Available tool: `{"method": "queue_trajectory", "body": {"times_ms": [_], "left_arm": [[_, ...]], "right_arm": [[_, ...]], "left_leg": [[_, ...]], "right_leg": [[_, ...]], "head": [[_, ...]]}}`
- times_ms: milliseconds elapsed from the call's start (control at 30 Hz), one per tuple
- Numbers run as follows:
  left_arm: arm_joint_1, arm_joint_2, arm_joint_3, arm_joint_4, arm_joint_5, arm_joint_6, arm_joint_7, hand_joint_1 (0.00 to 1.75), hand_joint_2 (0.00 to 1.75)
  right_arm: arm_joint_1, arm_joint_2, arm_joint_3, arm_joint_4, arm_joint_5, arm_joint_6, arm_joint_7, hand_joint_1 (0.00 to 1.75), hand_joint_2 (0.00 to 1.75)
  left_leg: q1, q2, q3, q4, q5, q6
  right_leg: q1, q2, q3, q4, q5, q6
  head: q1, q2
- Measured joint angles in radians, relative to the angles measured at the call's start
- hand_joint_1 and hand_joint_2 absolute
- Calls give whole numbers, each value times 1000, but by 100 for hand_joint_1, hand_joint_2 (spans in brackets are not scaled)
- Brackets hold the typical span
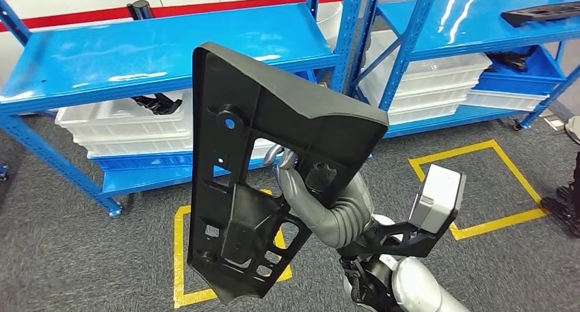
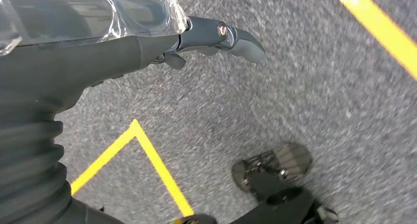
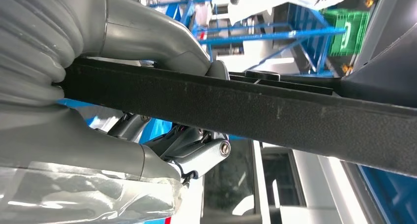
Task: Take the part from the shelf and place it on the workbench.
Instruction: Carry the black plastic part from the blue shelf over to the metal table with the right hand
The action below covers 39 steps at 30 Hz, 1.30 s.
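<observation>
From the head view, you are seeing the right hand point(image 1: 321, 196) carrying the black moulded panel point(image 1: 260, 168) upright and clear of the blue shelf point(image 1: 157, 52), likely to keep it off the racking. At the left wrist, the left hand point(image 2: 216, 37) is hanging over grey carpet point(image 2: 295, 101), fingers loosely apart, holding nothing. At the right wrist, thumb and fingers point(image 3: 196, 150) are clamping the panel's edge.

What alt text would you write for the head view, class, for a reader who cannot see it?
The robot's right hand holds a large black plastic part upright above grey carpet marked with yellow lines. Behind stand blue shelves with white trays.
</observation>
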Motion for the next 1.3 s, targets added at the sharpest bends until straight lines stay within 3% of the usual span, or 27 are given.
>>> {"method": "queue_trajectory", "body": {"times_ms": [33,67,100,167,233,333,400,467,500,533,567,600,633,700,767,833,900,933,1000,1067,1100,1133,1233,1300], "left_arm": [[2,0,0,0,2,2,-2,0,175],[3,1,0,0,3,3,-4,0,175],[2,1,0,0,5,5,-8,0,175],[1,0,0,0,8,8,-16,0,175],[0,0,0,0,10,11,-24,0,175],[1,0,0,0,5,11,-30,0,175],[0,-1,0,0,-2,7,-20,0,175],[3,-2,-1,0,-10,0,5,0,175],[3,-2,-2,0,-13,-3,19,0,175],[2,-2,-2,0,-16,-5,33,0,175],[2,-2,-2,1,-18,-5,45,0,175],[2,-1,-3,1,-21,-6,56,0,175],[3,0,-5,1,-22,-6,65,0,175],[5,1,-8,1,-23,-4,71,0,175],[3,1,-11,1,-22,5,60,0,175],[2,1,-12,1,-18,17,38,0,175],[-3,1,-12,1,-15,24,20,0,175],[-7,1,-12,1,-14,26,14,0,175],[-14,2,-12,1,-15,28,6,0,175],[-18,3,-13,1,-15,28,4,0,175],[-20,3,-13,1,-15,27,4,0,175],[-22,3,-14,1,-15,26,4,0,175],[-29,3,-16,1,-17,20,15,0,175],[-30,3,-17,1,-20,15,28,0,175]], "right_arm": [[2,-1,0,1,-2,1,0,175,175],[4,-3,0,3,-4,2,0,175,175],[6,-4,0,3,-6,2,0,175,175],[7,-7,0,4,-10,3,0,175,175],[10,-10,-1,3,-13,3,-2,175,175],[28,-16,-2,2,-16,-2,-6,175,175],[41,-21,-5,-2,-12,-12,-8,175,175],[54,-25,-9,-7,-7,-22,-10,175,175],[63,-26,-11,-7,-7,-26,-10,175,175],[71,-29,-12,-8,-6,-30,-11,175,175],[78,-31,-15,-9,-6,-33,-11,175,175],[86,-34,-18,-11,-5,-37,-11,175,175],[91,-37,-24,-16,-3,-40,-11,175,175],[99,-42,-35,-26,2,-46,-11,175,175],[102,-45,-44,-32,4,-49,-11,175,175],[109,-48,-54,-36,4,-50,-11,175,175],[113,-52,-62,-38,4,-50,-11,175,175],[112,-53,-65,-38,4,-50,-11,175,175],[112,-54,-70,-38,3,-49,-12,175,175],[114,-54,-74,-37,3,-47,-13,175,175],[115,-54,-75,-37,3,-47,-13,175,175],[115,-54,-75,-37,3,-46,-13,175,175],[114,-54,-78,-37,2,-45,-15,175,175],[115,-54,-81,-37,2,-45,-17,175,175]], "left_leg": [[-2,13,0,0,0,1],[-3,25,-1,0,0,1],[-4,36,0,1,0,1],[-8,55,2,3,-2,-2],[-15,71,2,5,-4,-6],[-13,91,-1,11,-8,-17],[-7,59,-24,66,-48,-27],[-3,17,-84,207,-124,-35],[-2,9,-118,284,-155,-38],[-2,5,-141,337,-172,-39],[-2,4,-144,350,-167,-40],[-1,2,-126,317,-142,-40],[1,-5,-90,248,-105,-40],[7,-50,-16,93,-43,-37],[10,-86,11,24,-28,-31],[7,-75,10,20,-27,-22],[6,-55,10,16,-21,-8],[6,-43,9,14,-18,-2],[1,-16,8,14,-16,4],[-1,11,7,14,-16,6],[-2,24,6,14,-16,6],[-2,35,6,14,-16,5],[-7,61,8,16,-18,1],[-12,73,7,17,-20,-7]], "right_leg": [[-1,0,-16,35,-6,0],[-1,-2,-9,26,8,0],[-1,-7,19,-27,38,-1],[3,-45,103,-185,102,-5],[10,-75,146,-275,128,-11],[13,-53,140,-284,135,-27],[9,-35,137,-288,143,-39],[6,-17,133,-288,148,-47],[7,-7,130,-288,150,-48],[7,3,128,-288,152,-49],[7,15,127,-287,153,-48],[7,27,127,-286,155,-47],[6,40,127,-286,156,-45],[7,63,123,-282,158,-38],[7,82,111,-279,163,-27],[4,100,100,-277,169,-15],[3,72,84,-249,151,-7],[3,46,66,-206,124,-4],[3,4,5,-62,50,2],[2,0,-38,42,13,6],[1,-1,-32,39,22,6],[1,-3,-5,-7,46,6],[6,-47,115,-224,122,-2],[12,-60,135,-270,128,-12]], "head": [[0,0],[0,0],[0,0],[0,0],[0,0],[-2,0],[-3,0],[-5,0],[-6,0],[-6,0],[-7,0],[-7,0],[-7,0],[-8,0],[-6,0],[-4,0],[-2,0],[0,0],[3,0],[3,0],[3,0],[3,0],[3,0],[2,0]]}}
